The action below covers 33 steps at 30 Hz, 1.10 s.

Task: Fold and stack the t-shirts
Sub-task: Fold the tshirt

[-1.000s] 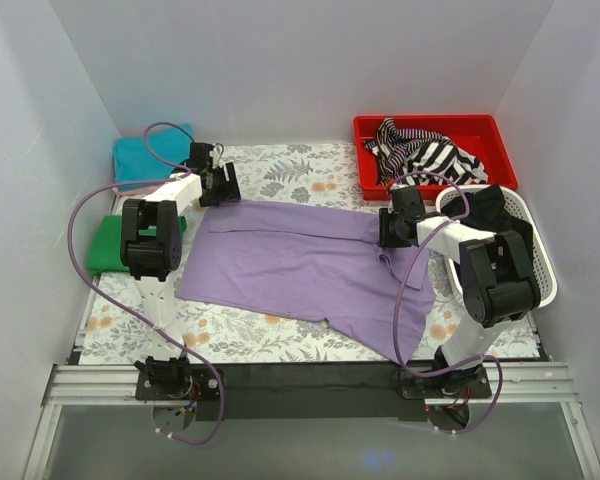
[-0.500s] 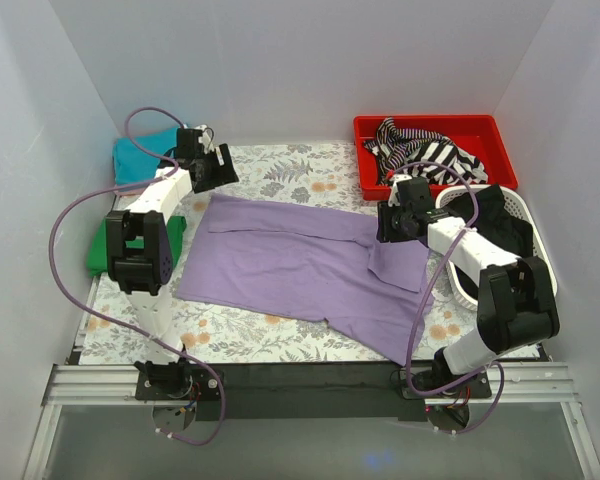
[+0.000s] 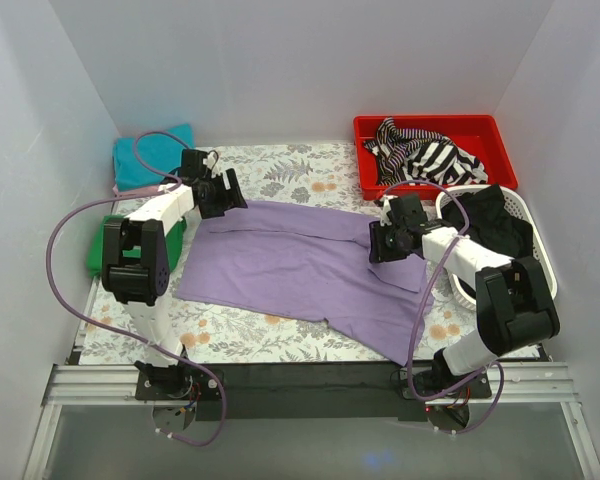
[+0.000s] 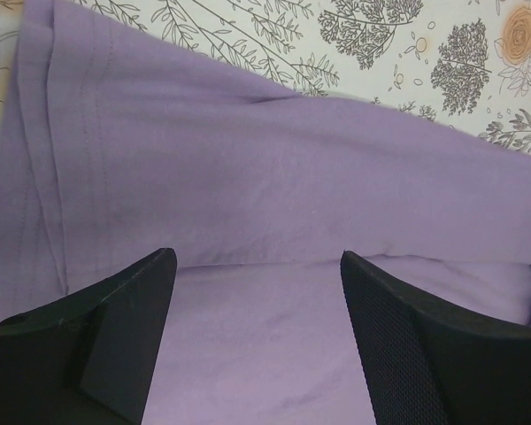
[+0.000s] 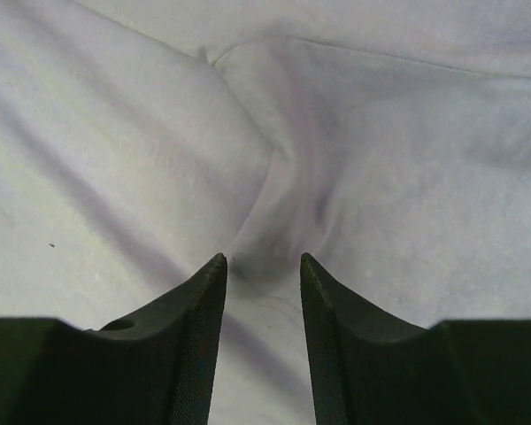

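Note:
The lavender t-shirt (image 3: 290,265) lies spread on the floral table. My left gripper (image 3: 229,192) hovers over its back left corner, jaws wide open and empty; in the left wrist view (image 4: 257,257) the cloth (image 4: 274,177) and its hem fill the picture. My right gripper (image 3: 378,243) is at the shirt's right side, part open over a puckered fold of the cloth (image 5: 274,204); it shows in the right wrist view (image 5: 262,258). A folded teal t-shirt (image 3: 148,155) lies at the back left, and a folded green one (image 3: 104,250) lies at the left edge.
A red tray (image 3: 504,150) with striped cloth (image 3: 425,152) stands at the back right. A white basket (image 3: 546,262) with dark cloth (image 3: 500,218) sits at the right, close to my right arm. White walls enclose three sides.
My left gripper rose a little over the shirt's back left corner. My right gripper moved slightly up and toward the front.

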Each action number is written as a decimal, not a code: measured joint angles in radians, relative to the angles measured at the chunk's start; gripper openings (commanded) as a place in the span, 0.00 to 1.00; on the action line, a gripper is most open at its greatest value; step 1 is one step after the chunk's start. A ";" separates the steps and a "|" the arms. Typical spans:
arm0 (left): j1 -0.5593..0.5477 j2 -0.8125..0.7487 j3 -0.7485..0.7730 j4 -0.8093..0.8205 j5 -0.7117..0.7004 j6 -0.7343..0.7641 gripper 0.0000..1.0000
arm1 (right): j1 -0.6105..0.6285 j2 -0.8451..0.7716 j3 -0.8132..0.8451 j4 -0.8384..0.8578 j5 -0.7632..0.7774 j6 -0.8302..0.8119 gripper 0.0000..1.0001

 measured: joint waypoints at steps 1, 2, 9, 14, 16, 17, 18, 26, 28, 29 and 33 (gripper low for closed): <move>-0.001 0.008 0.000 0.001 0.003 0.000 0.74 | 0.000 0.003 0.000 0.002 -0.002 0.000 0.46; -0.002 0.012 0.000 0.002 0.005 -0.001 0.73 | 0.000 0.006 0.000 0.008 -0.005 0.001 0.46; -0.002 0.046 0.008 0.010 0.014 -0.003 0.73 | 0.012 0.106 0.020 0.032 -0.006 0.007 0.30; -0.002 0.078 0.008 0.008 0.013 -0.001 0.73 | 0.029 0.117 0.031 0.040 0.016 0.009 0.01; -0.002 0.078 0.008 0.006 0.011 0.000 0.73 | 0.040 0.114 0.031 0.039 0.022 0.007 0.01; -0.002 0.078 0.008 0.009 0.010 0.000 0.73 | 0.048 0.109 0.031 0.039 0.023 0.006 0.01; -0.002 0.078 0.008 0.010 0.010 0.001 0.73 | 0.057 0.098 0.031 0.037 0.024 0.005 0.03; -0.002 0.078 0.008 0.010 0.014 0.001 0.73 | 0.093 -0.002 0.130 -0.029 0.087 -0.004 0.11; -0.002 0.078 0.008 0.010 0.015 0.001 0.73 | 0.092 -0.006 0.158 -0.037 0.103 -0.005 0.08; -0.002 0.078 0.008 0.010 0.017 0.001 0.73 | 0.092 -0.006 0.164 -0.041 0.106 -0.006 0.08; -0.002 0.080 0.008 0.004 0.021 0.008 0.73 | 0.100 0.016 0.167 -0.091 0.076 -0.003 0.41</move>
